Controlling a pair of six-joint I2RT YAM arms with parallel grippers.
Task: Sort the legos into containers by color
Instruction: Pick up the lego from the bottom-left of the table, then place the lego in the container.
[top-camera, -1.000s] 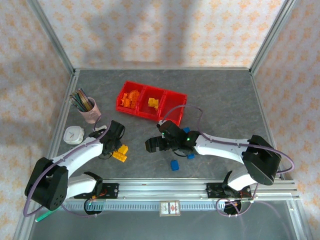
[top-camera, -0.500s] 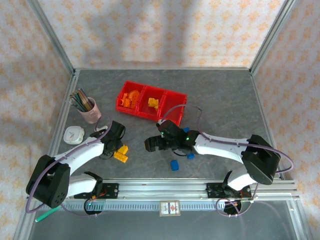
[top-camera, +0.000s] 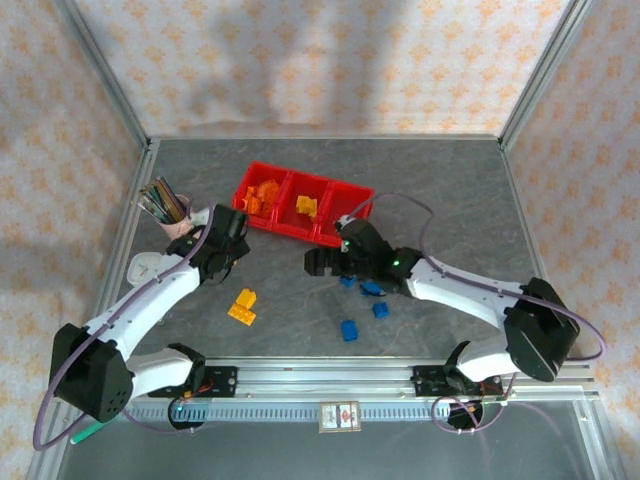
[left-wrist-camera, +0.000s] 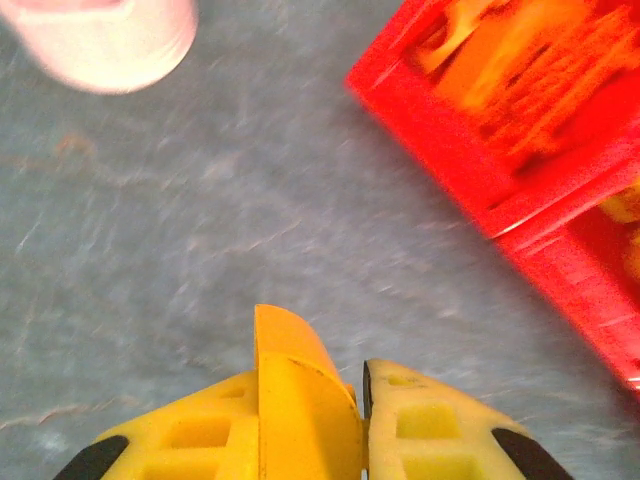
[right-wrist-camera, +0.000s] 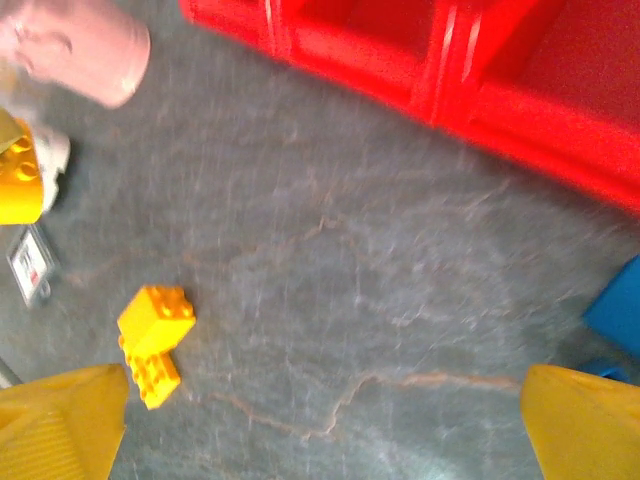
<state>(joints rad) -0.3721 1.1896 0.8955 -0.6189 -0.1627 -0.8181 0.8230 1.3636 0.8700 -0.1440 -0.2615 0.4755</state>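
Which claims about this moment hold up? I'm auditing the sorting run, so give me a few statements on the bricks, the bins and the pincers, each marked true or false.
1. The left pincer is shut on a yellow plastic brick. True.
2. Blue plastic bricks lie loose on the grey table. True.
3. The right pincer grips one of them. False: its jaws stand wide open with nothing between them.
4. The left bin of the red plastic three-bin tray holds blue pieces. False: it holds orange plastic bricks.
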